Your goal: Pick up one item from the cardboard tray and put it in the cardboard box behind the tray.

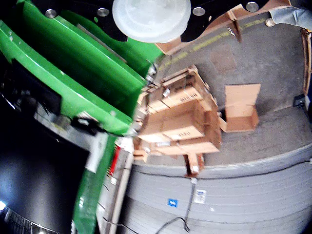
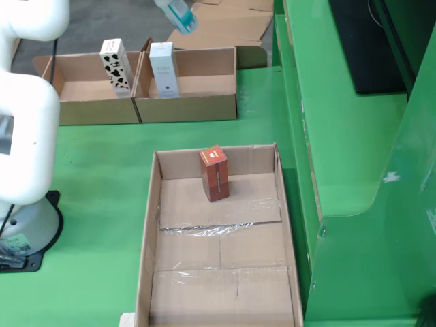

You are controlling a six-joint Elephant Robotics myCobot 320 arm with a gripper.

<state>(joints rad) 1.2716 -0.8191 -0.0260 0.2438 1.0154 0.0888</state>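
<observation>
Cardboard forms the tray (image 2: 148,225) on the green worktop (image 2: 95,163), and a red-brown carton (image 2: 214,174) is seen upright in its far half from the fixed overhead view. Behind it, a white carton (image 2: 164,69) stands in the right-hand cardboard box (image 2: 187,102). Whether the pincer (image 2: 176,13) is wide or narrow cannot be told.

The fixed view looks steeply down from the front, close over the cardboard tray (image 2: 216,238) on the green counter (image 2: 95,177). The view riding on the tool is tilted, facing away across stacked cartons (image 1: 178,122) on grey floor. Both share only green counter edges.
</observation>
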